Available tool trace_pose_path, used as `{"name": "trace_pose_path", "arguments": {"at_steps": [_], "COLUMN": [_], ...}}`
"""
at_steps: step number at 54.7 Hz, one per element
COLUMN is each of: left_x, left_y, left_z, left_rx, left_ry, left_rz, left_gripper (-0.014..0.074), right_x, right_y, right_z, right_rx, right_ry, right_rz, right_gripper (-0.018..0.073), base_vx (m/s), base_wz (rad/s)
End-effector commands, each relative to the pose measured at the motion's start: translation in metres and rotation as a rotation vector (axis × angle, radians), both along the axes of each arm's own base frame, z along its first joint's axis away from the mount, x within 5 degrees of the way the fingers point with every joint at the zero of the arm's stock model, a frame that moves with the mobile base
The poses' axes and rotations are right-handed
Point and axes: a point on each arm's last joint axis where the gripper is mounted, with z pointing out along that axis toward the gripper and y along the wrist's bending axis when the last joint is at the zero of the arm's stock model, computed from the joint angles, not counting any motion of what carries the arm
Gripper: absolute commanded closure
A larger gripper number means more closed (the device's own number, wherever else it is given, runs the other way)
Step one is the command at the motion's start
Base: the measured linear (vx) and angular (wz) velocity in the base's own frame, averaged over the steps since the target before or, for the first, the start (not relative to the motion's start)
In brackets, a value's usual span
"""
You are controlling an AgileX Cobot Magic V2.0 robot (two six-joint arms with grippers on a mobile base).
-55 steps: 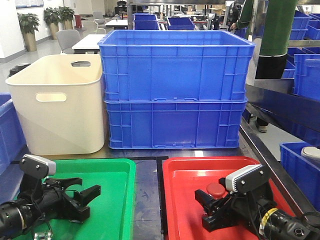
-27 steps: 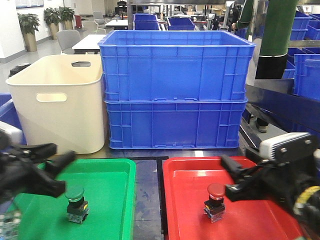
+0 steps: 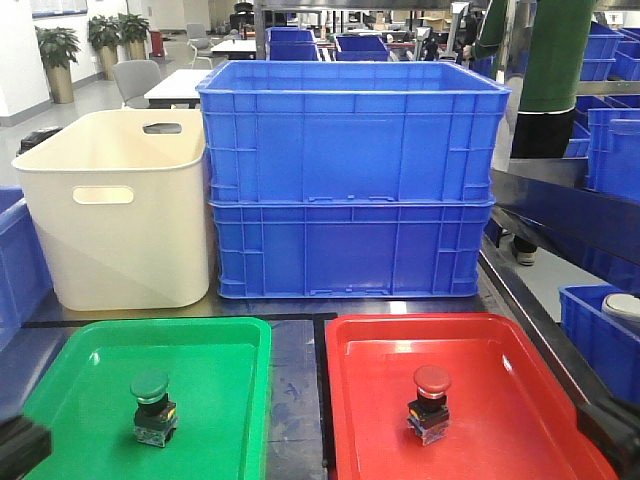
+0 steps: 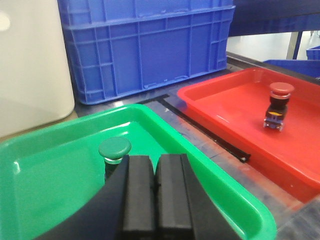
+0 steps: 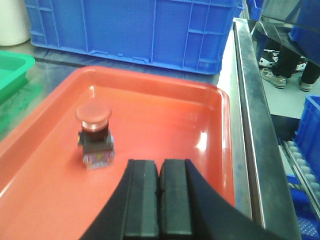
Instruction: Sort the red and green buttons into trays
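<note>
Ribbed blue crates behind; glossy trays hold mushroom-capped buttons; both grippers closed, empty.

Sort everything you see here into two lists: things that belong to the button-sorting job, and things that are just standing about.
Belonging to the job:
green button
red button
green tray
red tray
left hand, shut
right hand, shut

Just standing about:
stacked blue crates
cream tub
potted plants
</note>
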Motion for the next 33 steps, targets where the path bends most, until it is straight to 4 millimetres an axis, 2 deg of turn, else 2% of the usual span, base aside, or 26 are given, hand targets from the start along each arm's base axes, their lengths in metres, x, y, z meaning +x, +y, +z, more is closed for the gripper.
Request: {"name": "trace_pose_path", "arguments": {"at_steps": [1, 9, 27, 33], "left_x": [-0.011, -0.017, -0.016, -0.012], "left_y": [0.0, 0.001, 0.001, 0.01], "left_z": [0.009, 0.006, 0.005, 0.008], "left_rx": [-0.042, -0.043, -0.042, -0.116], "left_ry": [-0.051, -0.062, -0.058, -0.053], "left_rz": [-0.011, -0.011, -0.008, 0.108], "left_gripper": [0.0602, 0.0602, 0.0602, 0.0602], "right_x": [-0.006, -0.011, -0.011, -0.011], "right_y": [0.0, -0.001, -0.001, -0.001], "right_z": [0.012, 0.002, 0.002, 0.002], "right_rx": [0.02, 0.015, 0.013, 0.013], "right_ry": [-0.1, -0.077, -0.072, -0.072], "right_rz": [0.023, 0.021, 0.019, 0.019], "right_gripper": [0.057, 0.057, 0.057, 0.057], "base_vx": [0.0, 0.0, 0.0, 0.0], "base_wz": [0.0, 0.0, 0.0, 0.0]}}
